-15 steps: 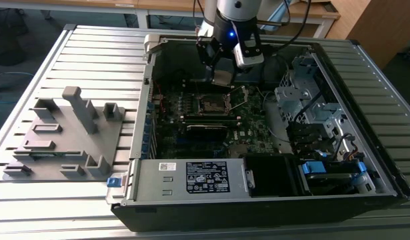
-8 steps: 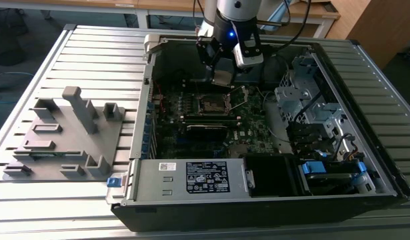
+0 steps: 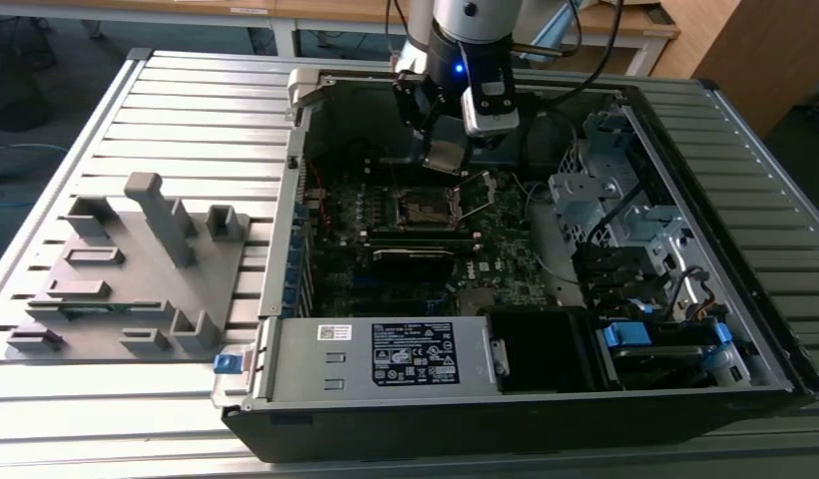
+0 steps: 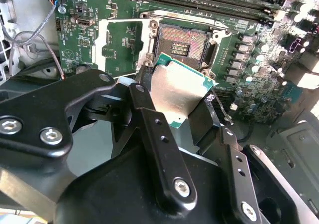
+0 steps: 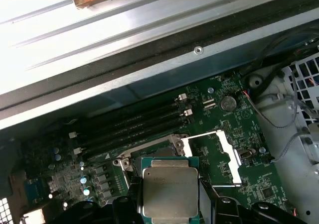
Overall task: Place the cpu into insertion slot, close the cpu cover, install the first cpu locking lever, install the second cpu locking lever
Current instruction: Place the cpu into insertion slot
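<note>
**Helper:** Since you are the one carrying it, where is the chip (image 4: 178, 95) right now?

**Me:** In my gripper (image 4: 180, 107), pinched by its edges between my two fingers (image 4: 147, 100), metal top facing my wrist. I hold it in the air above the motherboard (image 4: 249, 92), near the socket (image 4: 182, 45) but apart from it. In the exterior view I hang inside the open computer case (image 3: 382, 399).

**Helper:** Is the socket ready to take it?

**Me:** It looks so. The cover frame (image 4: 102, 42) is swung back beside the socket, and the recess lies bare with its contacts showing.

**Helper:** What does a good placement ask of you?

**Me:** First, squareness. In the second wrist view the chip's edges seem turned a little against the socket's rim, so I judge the two want lining up before any descent. Second, the chip should sit flat, because a corner going in first could bend the contacts. Third, gentleness: I would lower it straight, slowly, with no push, and let go only once it rests inside the rim.

**Helper:** Anything to steer clear of?

**Me:** The cover frame, which stands just beside the socket.
</note>
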